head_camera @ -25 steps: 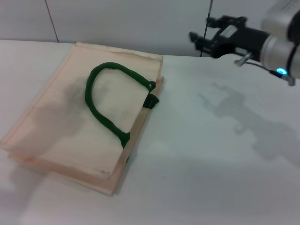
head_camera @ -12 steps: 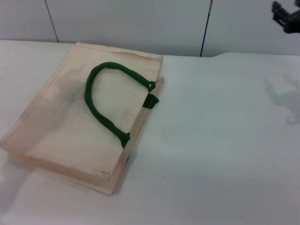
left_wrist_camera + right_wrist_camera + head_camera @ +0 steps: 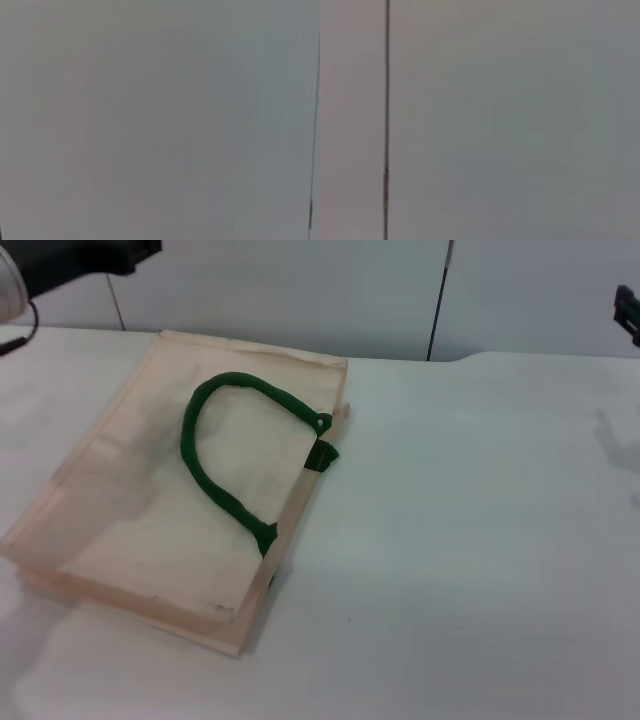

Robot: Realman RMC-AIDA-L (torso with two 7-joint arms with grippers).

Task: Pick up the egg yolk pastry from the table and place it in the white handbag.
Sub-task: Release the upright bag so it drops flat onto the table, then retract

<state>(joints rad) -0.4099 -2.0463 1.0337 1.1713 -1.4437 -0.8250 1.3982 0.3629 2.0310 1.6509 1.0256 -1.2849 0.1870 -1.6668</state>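
Note:
The white handbag [image 3: 130, 500] lies flat on the table at the left in the head view, with its dark green loop handle [image 3: 215, 455] resting on top. The egg yolk pastry is not in view in any frame. A dark part of my left arm [image 3: 70, 262] shows at the top left corner, above and behind the bag's far end. Only a dark sliver of my right gripper [image 3: 630, 315] shows at the right edge, high above the table and far from the bag. Both wrist views show only blank grey wall.
The white table [image 3: 480, 540] stretches right of the bag. A grey panelled wall with a dark vertical seam [image 3: 437, 300] stands behind it. The same kind of seam shows in the right wrist view [image 3: 386, 120].
My right arm has pulled back to the right until only a sliver stays at the frame edge. My left arm has come into view at the top left. The bag has not moved.

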